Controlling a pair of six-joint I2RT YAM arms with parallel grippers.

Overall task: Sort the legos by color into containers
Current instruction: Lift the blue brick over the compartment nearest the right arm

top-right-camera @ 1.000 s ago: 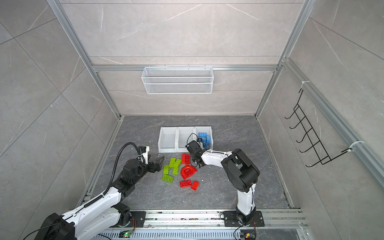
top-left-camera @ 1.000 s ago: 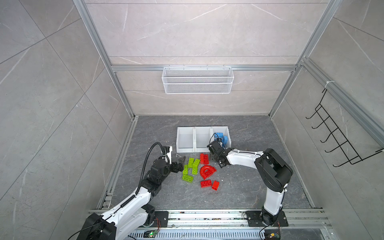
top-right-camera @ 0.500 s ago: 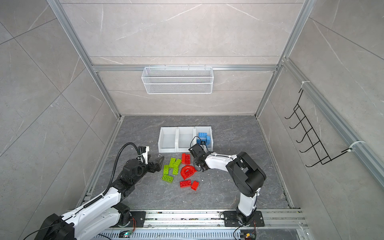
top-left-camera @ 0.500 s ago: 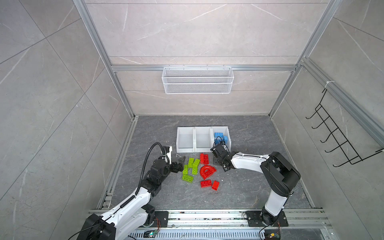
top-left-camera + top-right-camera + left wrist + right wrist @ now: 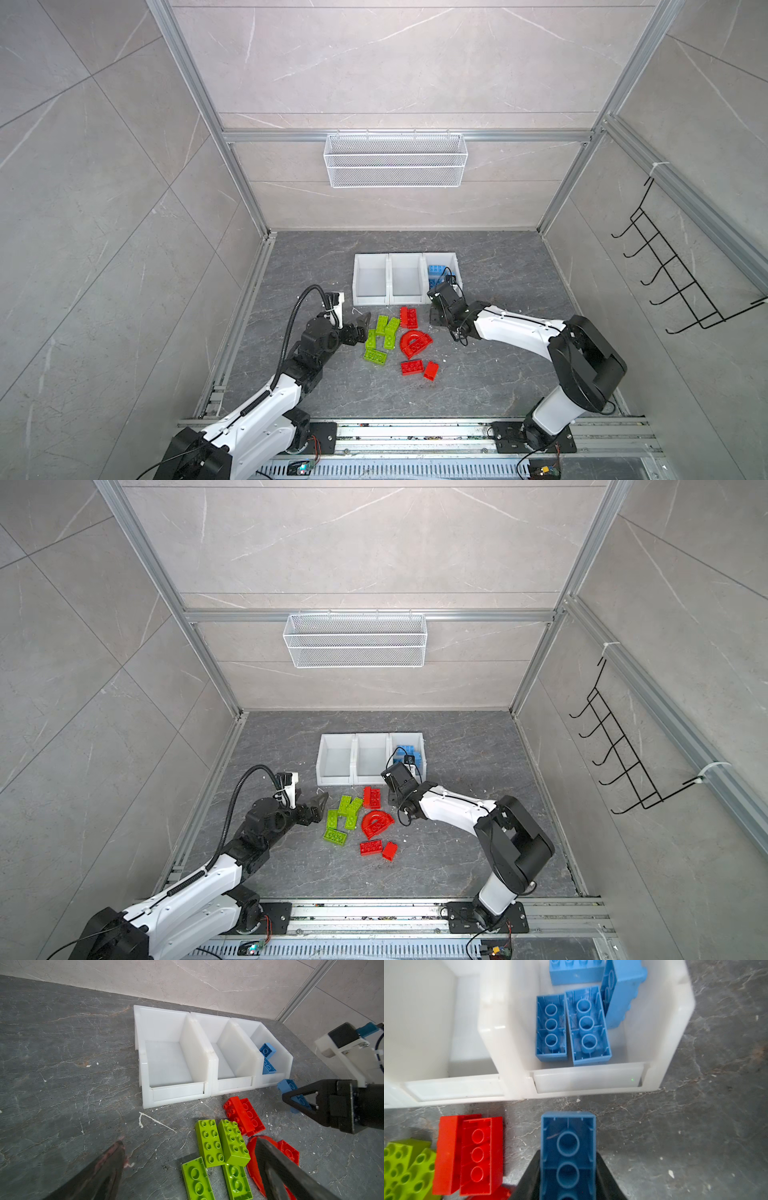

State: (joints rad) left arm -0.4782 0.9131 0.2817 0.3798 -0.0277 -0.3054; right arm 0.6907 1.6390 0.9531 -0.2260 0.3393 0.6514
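My right gripper (image 5: 568, 1169) is shut on a blue lego (image 5: 568, 1147), underside facing the wrist camera, just in front of the right-hand white container (image 5: 670, 1043). That container holds several blue legos (image 5: 587, 1026). The held blue lego (image 5: 289, 1087) and right gripper (image 5: 291, 1103) also show in the left wrist view. Green legos (image 5: 382, 336) and red legos (image 5: 415, 343) lie loose on the floor in both top views. My left gripper (image 5: 361, 328) hangs open just left of the green legos (image 5: 209, 1142), holding nothing.
Three white containers (image 5: 369, 299) stand in a row behind the pile; the left and middle ones (image 5: 166, 1064) hold nothing. A wire basket (image 5: 395, 160) hangs on the back wall and a black hook rack (image 5: 665, 274) on the right wall.
The right gripper has shifted right along the container's front and its jaws have narrowed onto the blue lego. The right elbow swung outward. The left arm has not moved.
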